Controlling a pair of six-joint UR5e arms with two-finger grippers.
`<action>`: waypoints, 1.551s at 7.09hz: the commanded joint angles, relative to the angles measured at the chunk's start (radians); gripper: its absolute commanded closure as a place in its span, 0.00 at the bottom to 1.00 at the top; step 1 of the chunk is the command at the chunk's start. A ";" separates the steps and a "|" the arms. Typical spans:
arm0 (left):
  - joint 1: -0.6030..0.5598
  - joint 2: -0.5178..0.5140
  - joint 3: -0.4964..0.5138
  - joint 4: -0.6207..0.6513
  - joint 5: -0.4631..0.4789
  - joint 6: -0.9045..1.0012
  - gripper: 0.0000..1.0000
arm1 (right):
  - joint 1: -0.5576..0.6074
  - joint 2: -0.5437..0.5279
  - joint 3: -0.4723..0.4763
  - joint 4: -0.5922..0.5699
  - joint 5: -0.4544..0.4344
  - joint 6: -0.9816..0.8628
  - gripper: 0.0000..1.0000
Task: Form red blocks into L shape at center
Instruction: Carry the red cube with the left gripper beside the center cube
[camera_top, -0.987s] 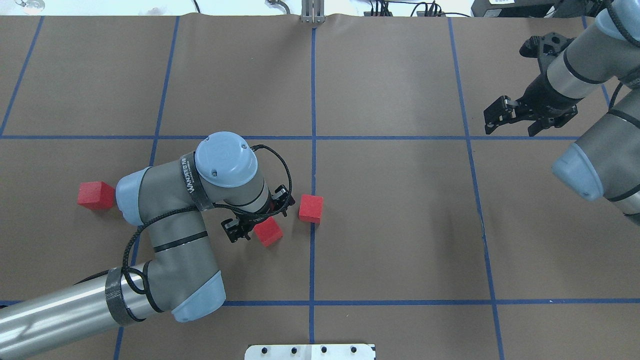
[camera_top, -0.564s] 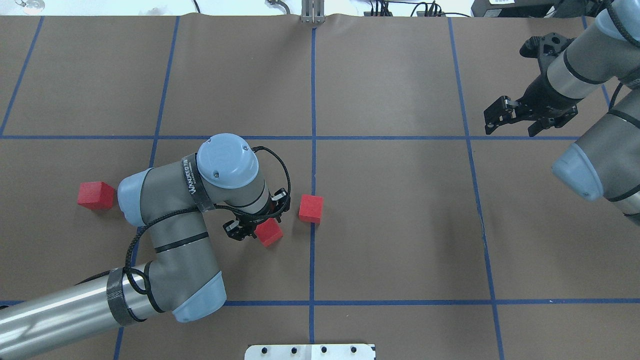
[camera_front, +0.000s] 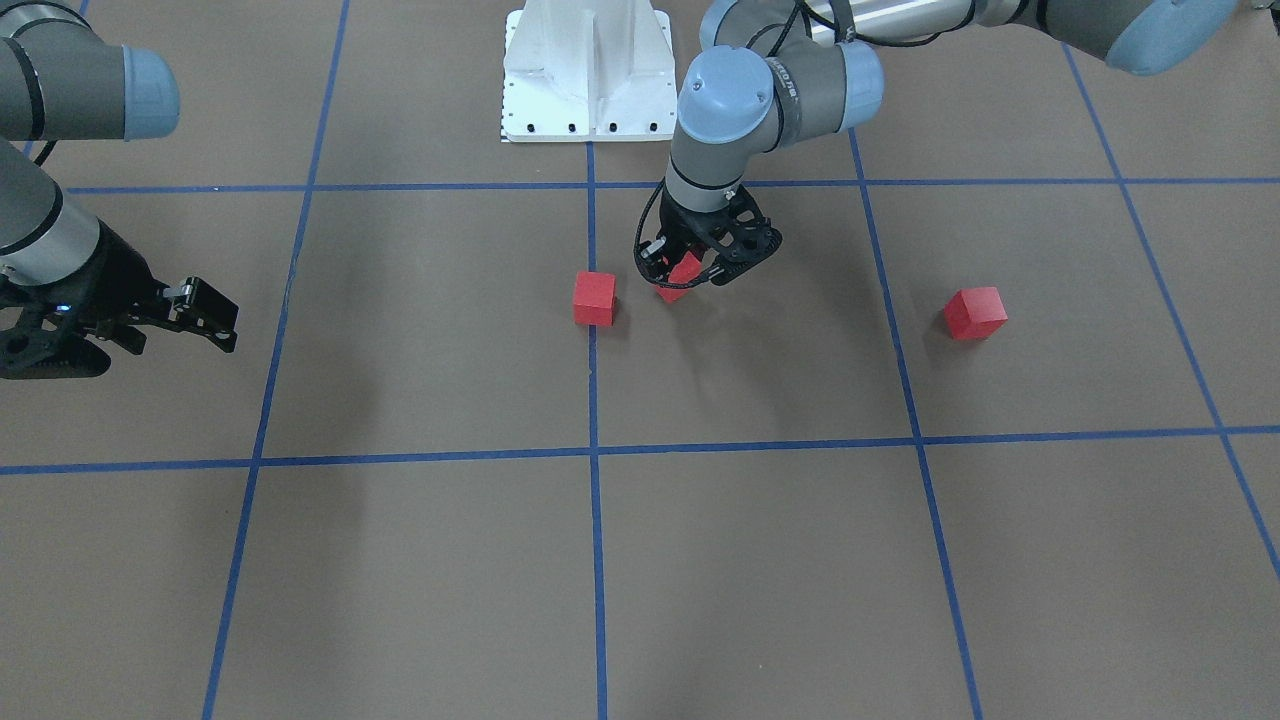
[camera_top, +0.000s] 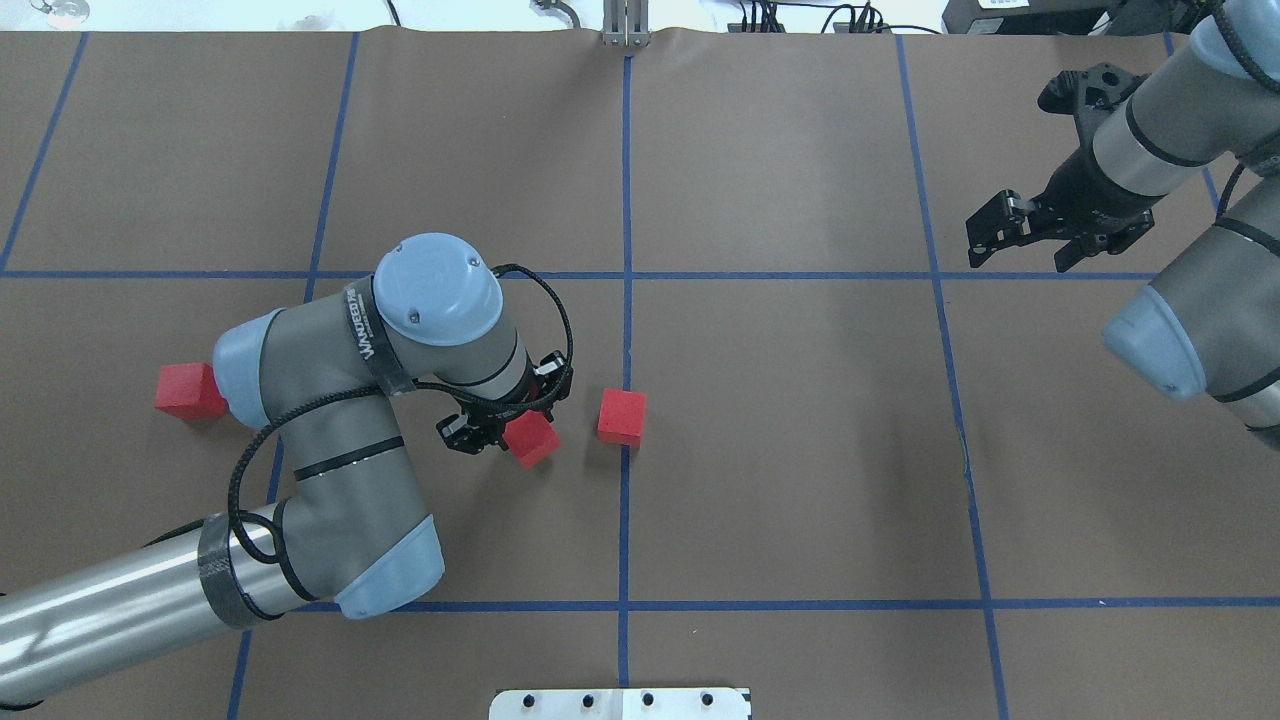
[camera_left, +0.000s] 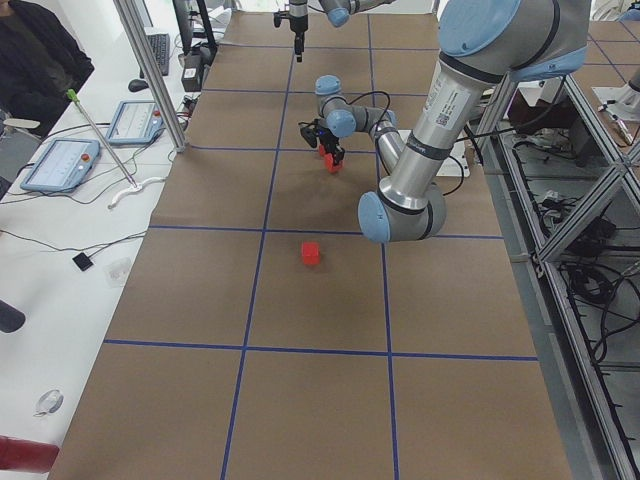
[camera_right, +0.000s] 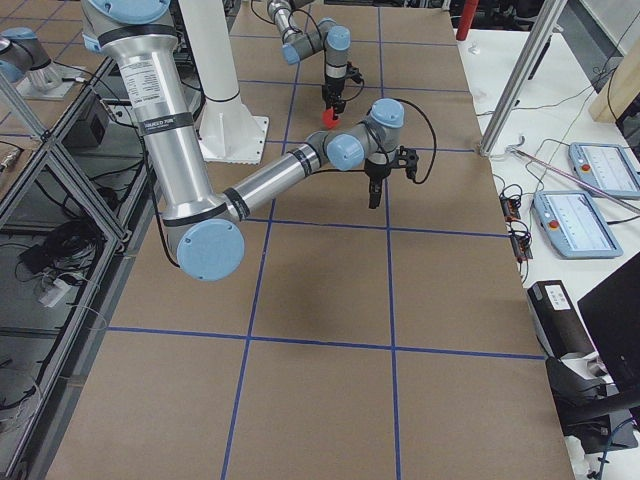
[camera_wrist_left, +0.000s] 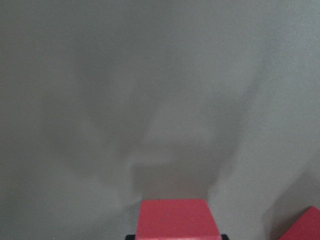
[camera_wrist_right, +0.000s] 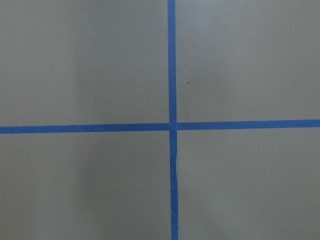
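My left gripper (camera_top: 503, 425) is shut on a red block (camera_top: 531, 439), which it holds tilted just above the brown surface; the block shows in the front view (camera_front: 681, 277) and at the bottom of the left wrist view (camera_wrist_left: 178, 219) over its shadow. A second red block (camera_top: 622, 416) rests beside the middle blue tape line (camera_top: 625, 330), just right of the held one. The third red block (camera_top: 184, 390) lies far left, partly behind the left arm's elbow. My right gripper (camera_top: 1018, 256) hangs open and empty at the far right over a tape crossing (camera_wrist_right: 172, 126).
The white robot base plate (camera_top: 620, 703) sits at the near table edge on the middle line. Beyond the far table edge in the exterior left view are teach pendants (camera_left: 60, 163) and a seated person (camera_left: 40, 50). Metal frame posts (camera_right: 525, 75) stand along that edge.
The left gripper, with the red block in it, has shifted slightly left and away from the robot's base. The other two blocks and the right arm have stayed put.
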 joint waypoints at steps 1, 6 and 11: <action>-0.087 -0.037 -0.026 0.115 -0.019 0.409 1.00 | 0.000 0.001 0.000 0.003 -0.002 0.000 0.01; -0.105 -0.341 0.437 -0.019 -0.022 0.657 1.00 | 0.000 0.001 0.000 0.014 -0.003 0.002 0.00; -0.075 -0.421 0.560 -0.017 -0.062 0.697 1.00 | -0.003 0.001 -0.015 0.014 -0.008 0.003 0.00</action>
